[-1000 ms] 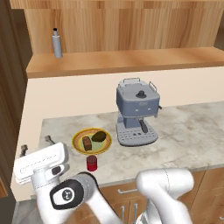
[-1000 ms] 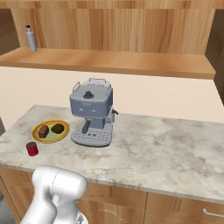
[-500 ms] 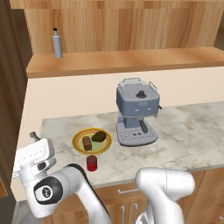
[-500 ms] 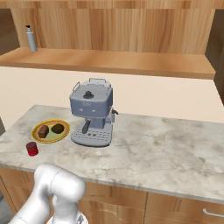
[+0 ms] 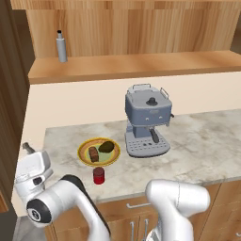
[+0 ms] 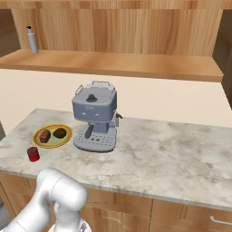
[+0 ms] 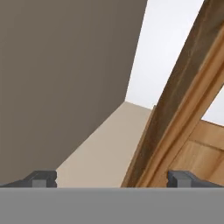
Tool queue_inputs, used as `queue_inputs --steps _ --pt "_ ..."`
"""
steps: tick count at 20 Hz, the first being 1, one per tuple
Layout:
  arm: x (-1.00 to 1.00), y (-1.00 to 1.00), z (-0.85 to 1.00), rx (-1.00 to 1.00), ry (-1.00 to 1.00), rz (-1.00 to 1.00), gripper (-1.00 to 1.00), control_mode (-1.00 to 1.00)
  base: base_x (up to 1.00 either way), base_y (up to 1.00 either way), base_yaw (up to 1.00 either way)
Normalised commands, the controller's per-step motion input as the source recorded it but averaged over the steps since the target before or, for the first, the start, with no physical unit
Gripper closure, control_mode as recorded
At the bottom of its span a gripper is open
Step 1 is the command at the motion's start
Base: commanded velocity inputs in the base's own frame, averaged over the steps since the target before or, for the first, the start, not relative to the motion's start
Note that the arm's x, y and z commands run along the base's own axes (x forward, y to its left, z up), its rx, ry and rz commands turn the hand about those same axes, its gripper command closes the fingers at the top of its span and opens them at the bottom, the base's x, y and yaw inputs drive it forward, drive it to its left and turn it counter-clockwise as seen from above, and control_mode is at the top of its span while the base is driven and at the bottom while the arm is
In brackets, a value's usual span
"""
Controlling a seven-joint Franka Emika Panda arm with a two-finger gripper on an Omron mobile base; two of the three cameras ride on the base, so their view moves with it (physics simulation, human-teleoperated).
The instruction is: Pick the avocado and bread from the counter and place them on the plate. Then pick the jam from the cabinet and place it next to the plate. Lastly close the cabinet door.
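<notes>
Wood-grain cabinet door [image 7: 175, 118] is seen edge-on in the hand view, its long axis slanting up just right of the gripper [image 7: 112, 178] — fingers spread wide, nothing held. Avocado [image 5: 108, 146] and bread [image 5: 94, 154] are set on the plate [image 5: 84, 149]; jam [image 5: 99, 175] stands beside it.

The bread [image 5: 93, 154] and avocado [image 5: 107, 146] lie side by side on the plate [image 5: 84, 149], left of the coffee machine [image 5: 146, 120] on the tabletop [image 5: 197, 141]; a jar [image 5: 99, 175] stands before the plate.
</notes>
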Motion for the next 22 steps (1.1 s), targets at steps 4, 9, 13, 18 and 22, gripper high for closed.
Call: queue_inputs --steps 4,9,13,18,22 --pt "0.20 0.12 0.09 -0.01 -0.09 0.00 -1.00 -1.00 0.00 0.00 0.00" --pt "0.23 0.23 0.03 0.00 0.00 -0.02 -1.00 -1.00 0.00 0.00 0.00" --pt "0.28 0.26 0.06 0.00 0.00 0.00 -1.00 -1.00 0.00 0.00 0.00" --pt "0.15 0.30 0.02 0.00 -0.02 0.00 -1.00 -1.00 0.00 0.00 0.00" --pt "0.06 0.18 0.17 0.02 -0.08 0.00 -1.00 -1.00 0.00 0.00 0.00"
